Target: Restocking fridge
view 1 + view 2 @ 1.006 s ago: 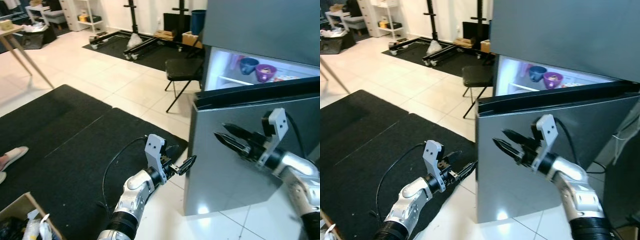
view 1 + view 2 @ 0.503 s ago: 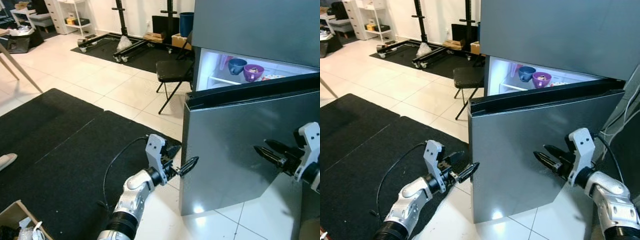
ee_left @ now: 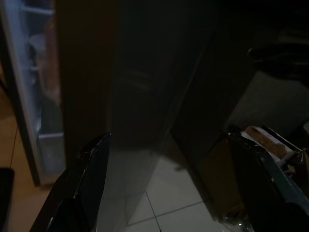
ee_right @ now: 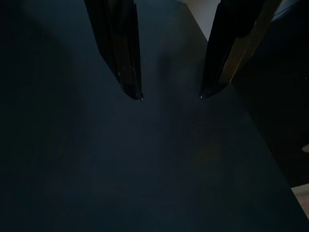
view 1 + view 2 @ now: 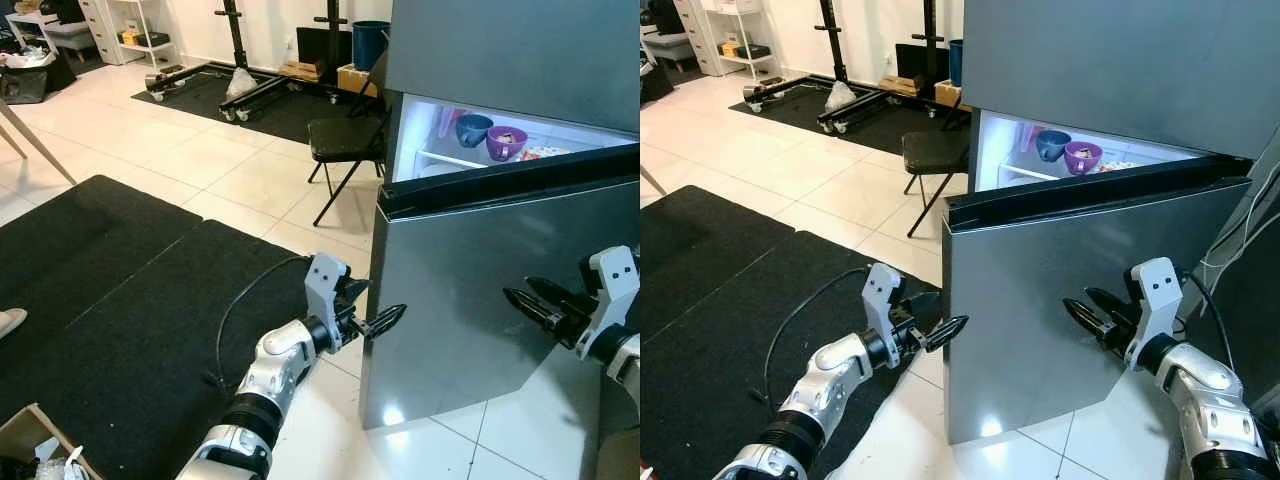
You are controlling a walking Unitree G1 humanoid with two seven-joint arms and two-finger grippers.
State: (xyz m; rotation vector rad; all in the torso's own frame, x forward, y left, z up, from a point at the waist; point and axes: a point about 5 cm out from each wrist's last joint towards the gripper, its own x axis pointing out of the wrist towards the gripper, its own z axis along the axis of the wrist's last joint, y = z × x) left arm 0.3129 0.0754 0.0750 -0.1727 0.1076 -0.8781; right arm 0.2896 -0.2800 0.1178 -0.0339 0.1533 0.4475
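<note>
Fridge door (image 5: 1040, 300) ajar; left gripper (image 5: 385, 321) at its edge, right gripper (image 5: 1085, 316) before its face, both jaws parted, empty; white tile floor (image 5: 200, 170)

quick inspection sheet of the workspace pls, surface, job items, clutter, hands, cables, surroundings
surface: white tiled floor with black mats.
job's things: fridge door partly open, lit interior; blue bowl and purple bowl on a shelf inside.
clutter: open cardboard box at lower left.
hands: left hand at the door's free edge, fingers apart in its wrist view; right hand open, in front of the door's face; both carry nothing.
cables: black cable looped on the mat.
surroundings: black folding chair, wheeled black stands, white shelving.
</note>
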